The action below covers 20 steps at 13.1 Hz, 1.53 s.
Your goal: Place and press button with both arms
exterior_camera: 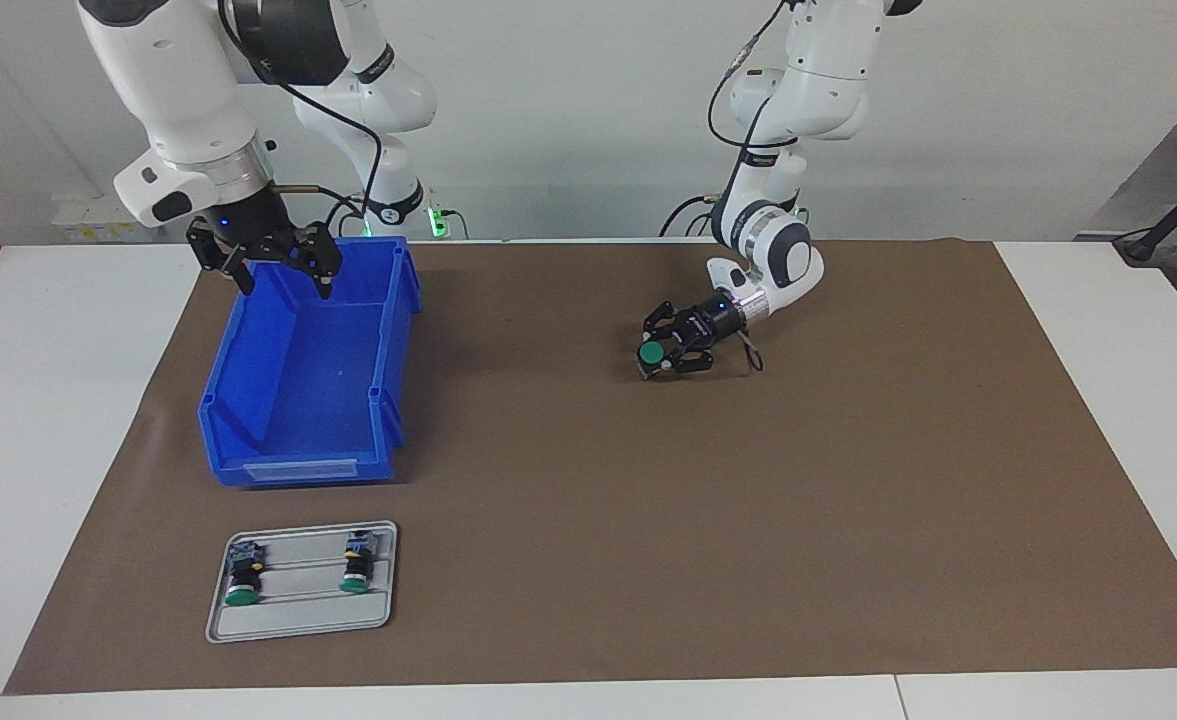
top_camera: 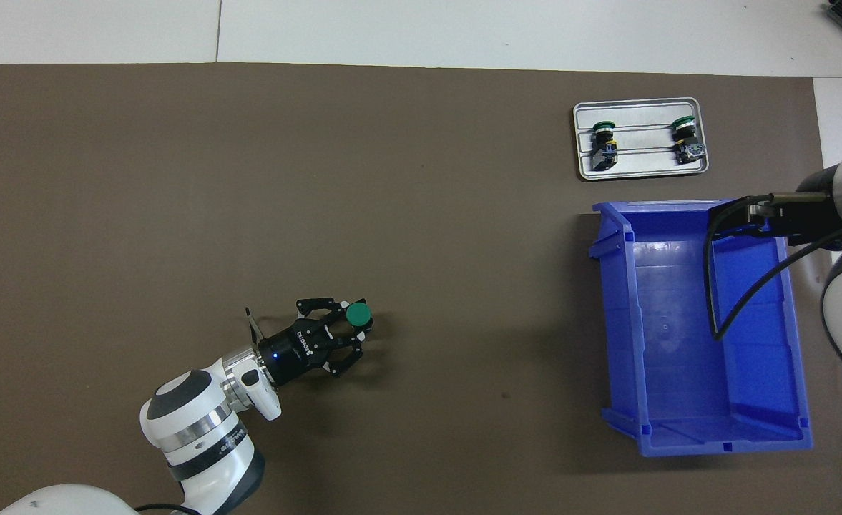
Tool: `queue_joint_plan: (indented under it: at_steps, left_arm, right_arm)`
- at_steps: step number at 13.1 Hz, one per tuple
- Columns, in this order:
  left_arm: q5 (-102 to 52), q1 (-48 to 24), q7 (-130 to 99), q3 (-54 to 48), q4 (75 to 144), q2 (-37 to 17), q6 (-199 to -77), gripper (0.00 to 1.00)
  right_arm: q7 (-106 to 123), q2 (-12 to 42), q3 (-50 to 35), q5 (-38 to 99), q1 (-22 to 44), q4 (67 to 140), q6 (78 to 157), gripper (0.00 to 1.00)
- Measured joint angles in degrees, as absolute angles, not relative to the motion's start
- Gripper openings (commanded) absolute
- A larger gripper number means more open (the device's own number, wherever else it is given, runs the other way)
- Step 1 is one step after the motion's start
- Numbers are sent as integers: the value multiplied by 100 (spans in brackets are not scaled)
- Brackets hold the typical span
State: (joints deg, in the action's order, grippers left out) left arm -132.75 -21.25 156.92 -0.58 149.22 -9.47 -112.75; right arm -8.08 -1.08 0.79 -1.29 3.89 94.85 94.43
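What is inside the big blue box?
Nothing: the blue box shows only its bare floor. The open right gripper hangs over its end nearest the grey tray, and the arm's cable covers a strip of the floor.

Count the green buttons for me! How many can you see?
3. One button is gripped in the left gripper, low over the brown mat. The other two lie side by side on the grey tray, farther from the robots than the blue bin. None seems hidden.

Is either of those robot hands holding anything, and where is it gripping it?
The left end effector holds a green-capped button by its black body, just under the cap. The right end effector, over the blue bin, is open and holds nothing.
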Motion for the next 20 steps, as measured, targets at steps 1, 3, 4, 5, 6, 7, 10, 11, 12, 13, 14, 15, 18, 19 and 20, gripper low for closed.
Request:
queue_joint_plan:
  at_steps: [1, 3, 4, 5, 6, 7, 10, 11, 12, 13, 14, 15, 18, 19, 20]
  left_arm:
    - [-13275, -2125, 15699, -58, 14943, -947, -11275, 23]
    - [-13275, -2126, 15705, -59, 14965, -947, -11275, 36]
    - [-13275, -2126, 15706, -59, 14968, -947, -11275, 38]
    - [-13274, -2126, 15707, -60, 14971, -947, -11276, 43]
    - [-13274, -2126, 15707, -61, 14977, -946, -11276, 56]
    - [-13274, -2126, 15707, -61, 14992, -946, -11276, 58]
    - [-13274, -2127, 15711, -64, 15034, -937, -11276, 71]
    - [-13274, -2127, 15712, -65, 15040, -933, -11276, 82]
    - [-13274, -2127, 15719, -65, 15043, -928, -11276, 87]
    - [-13274, -2127, 15724, -66, 15046, -923, -11276, 88]
    - [-13273, -2127, 15725, -69, 15052, -918, -11276, 88]
    - [-13272, -2134, 15725, -74, 15070, -910, -11273, 88]
    - [-13271, -2200, 15729, -103, 15126, -898, -11273, 88]
    - [-13271, -2237, 15730, -107, 15145, -898, -11273, 90]
    - [-13271, -2253, 15732, -111, 15170, -896, -11273, 91]
  right_arm:
    - [-808, -108, 79, -129, 389, 9485, 9443, 100]
    - [-808, -108, 79, -129, 389, 9485, 9443, 100]
    - [-808, -108, 79, -129, 389, 9485, 9443, 100]
    - [-808, -108, 79, -129, 389, 9485, 9443, 100]
    - [-808, -108, 79, -129, 389, 9485, 9443, 100]
    - [-808, -108, 79, -129, 389, 9485, 9443, 100]
    - [-808, -108, 79, -129, 389, 9485, 9443, 100]
    - [-808, -108, 79, -129, 389, 9485, 9443, 100]
    - [-808, -108, 79, -129, 389, 9485, 9443, 100]
    - [-808, -108, 79, -129, 389, 9485, 9443, 100]
    - [-808, -108, 79, -129, 389, 9485, 9443, 100]
    - [-808, -108, 79, -129, 389, 9485, 9443, 100]
    - [-808, -108, 79, -129, 389, 9485, 9443, 100]
    - [-808, -108, 79, -129, 389, 9485, 9443, 100]
    - [-808, -108, 79, -129, 389, 9485, 9443, 100]
